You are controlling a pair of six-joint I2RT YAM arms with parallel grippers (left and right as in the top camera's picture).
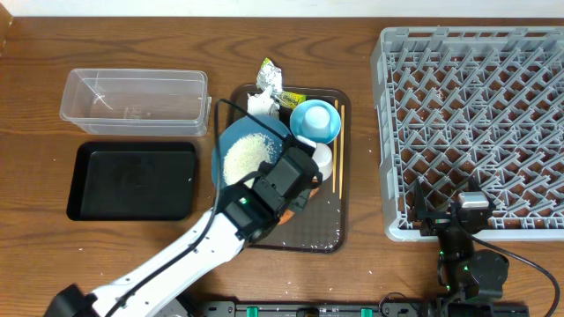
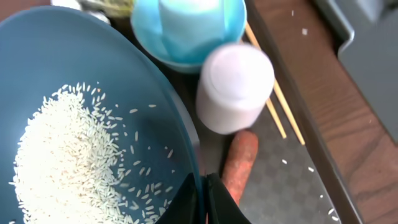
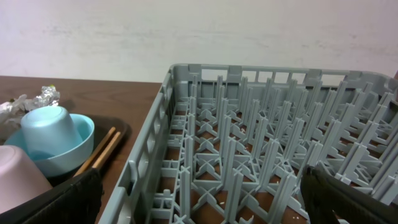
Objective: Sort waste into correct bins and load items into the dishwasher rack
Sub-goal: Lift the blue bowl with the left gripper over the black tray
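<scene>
A brown wooden table (image 1: 26,238) with a clear grain runs out of sight at three, six and nine o'clock. At twelve o'clock it ends against a plain white wall (image 3: 186,37), matte and faintly mottled. The light is soft and even, leaving only weak shadows on the wood.

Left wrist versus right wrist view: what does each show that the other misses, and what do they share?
Only the left wrist: the large blue bowl holding the rice heap, the carrot beside it, and the left gripper shut on the bowl's rim. Only the right wrist: the upright pegs inside the dishwasher rack and the white wall behind it. Both: the small light-blue bowl, the chopsticks and the whitish cup.
</scene>
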